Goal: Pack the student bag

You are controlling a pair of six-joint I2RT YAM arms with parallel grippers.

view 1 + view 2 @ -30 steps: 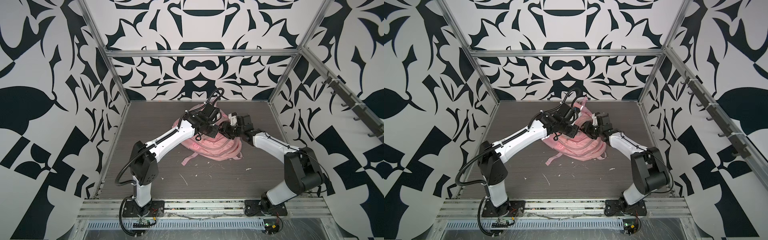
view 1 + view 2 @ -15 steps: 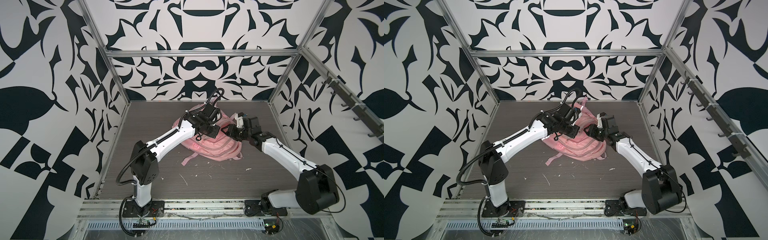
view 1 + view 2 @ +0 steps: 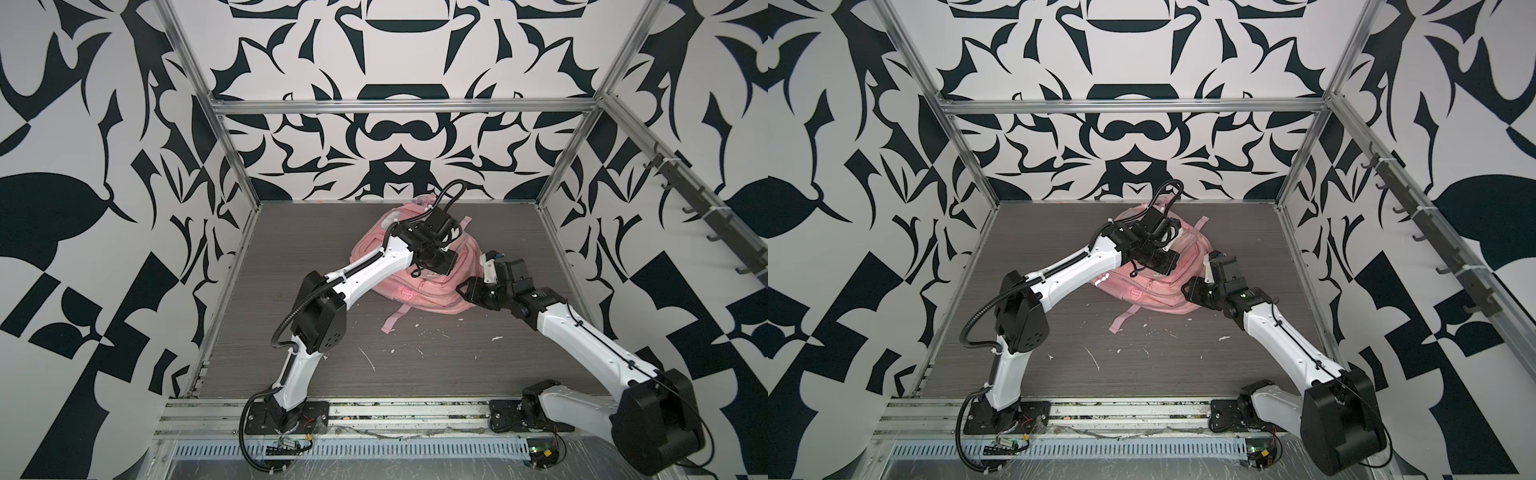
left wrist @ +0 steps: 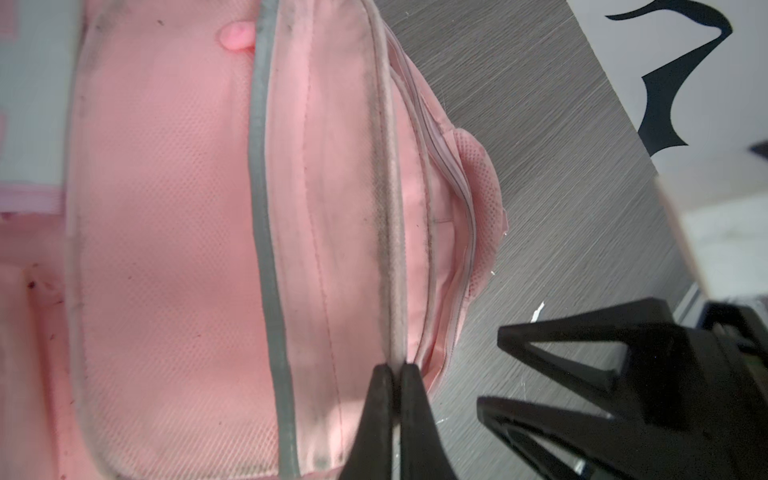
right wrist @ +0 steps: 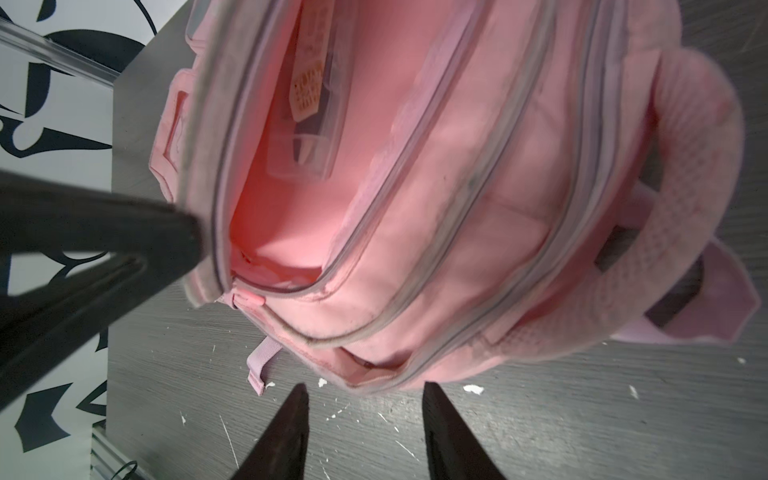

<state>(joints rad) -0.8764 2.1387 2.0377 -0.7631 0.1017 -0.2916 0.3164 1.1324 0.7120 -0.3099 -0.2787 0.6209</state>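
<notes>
Pink fabric, soft and slumped: the student bag lies on its back on the table, nearer the back edge than the front and about mid-width, one strap trailing toward the front edge. The left gripper is pinched together on the grey piping of a pocket rim, holding that edge up. The right gripper has its jaws apart with nothing between them, low over the table just beside the bag's right side. Judged step: closing a compartment, with one arm bringing the rim down and across while the other has drawn back from the opening. The next move seems to call for laying the thin, floppy cloth over the opening without dragging the whole bag, since nothing pins it down. Hard to make out: a clear case with printed matter sits inside the open compartment, but its contents are blurred. In both top views the left arm covers the bag's upper part, and no loose items to pack show on the table, only white flecks.
</notes>
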